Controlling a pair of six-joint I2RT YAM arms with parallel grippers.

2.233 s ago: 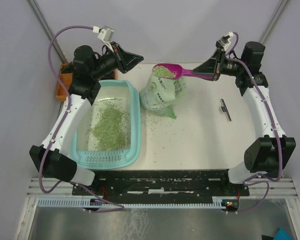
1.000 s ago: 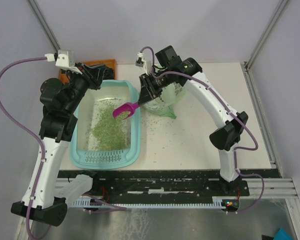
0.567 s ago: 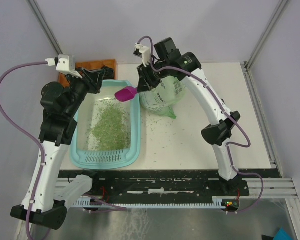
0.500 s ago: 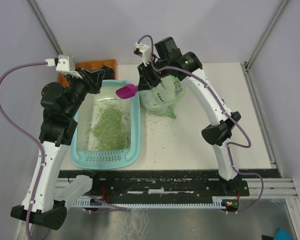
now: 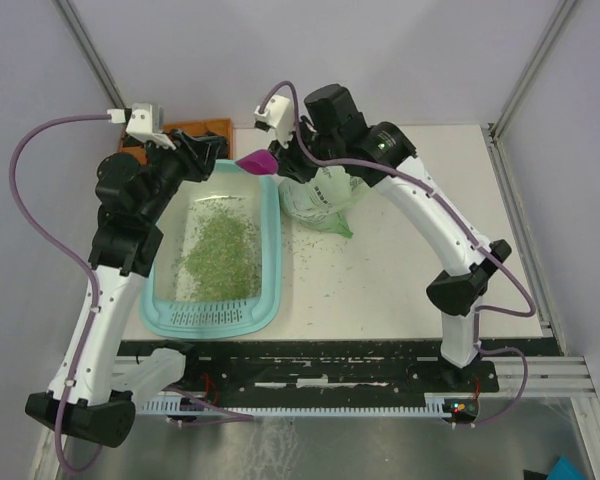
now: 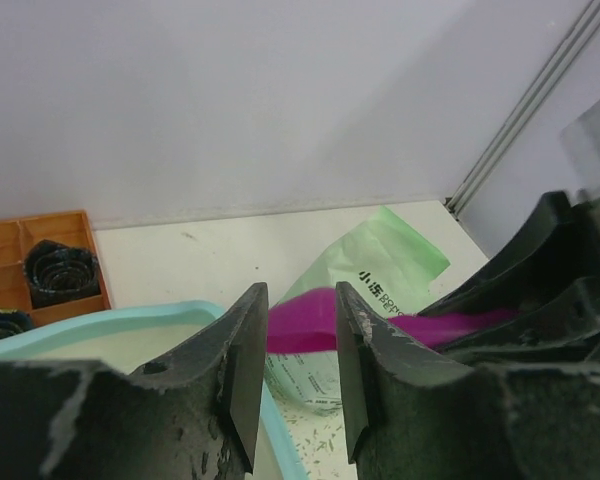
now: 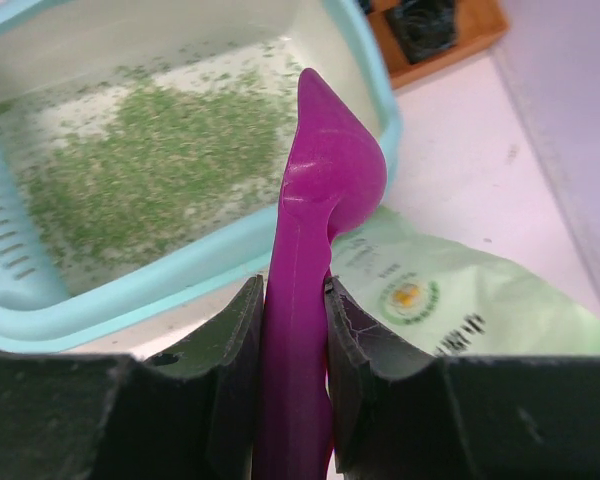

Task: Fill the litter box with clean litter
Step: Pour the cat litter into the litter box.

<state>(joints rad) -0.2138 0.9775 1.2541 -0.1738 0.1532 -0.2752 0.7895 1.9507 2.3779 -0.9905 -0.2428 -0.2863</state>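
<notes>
Teal plastic, the litter box (image 5: 276,262) sits on the white table (image 5: 410,260) in front of your left arm, its ribbed ledge toward the arm bases. The litter (image 5: 218,252) lies in a loose pale green patch across the middle of the box's floor. Over the box's far right corner, your right gripper (image 7: 292,310) has its fingers clamped on the handle of the magenta scoop (image 5: 256,163), bowl turned on edge. Your left gripper (image 6: 300,340) hangs above the box's far end, fingers apart, nothing between them. Just right of the box slumps the green and white bag (image 5: 325,195), with stray granules (image 5: 310,245) scattered near it. Beyond the box's far left corner is an orange tray (image 5: 195,128).
</notes>
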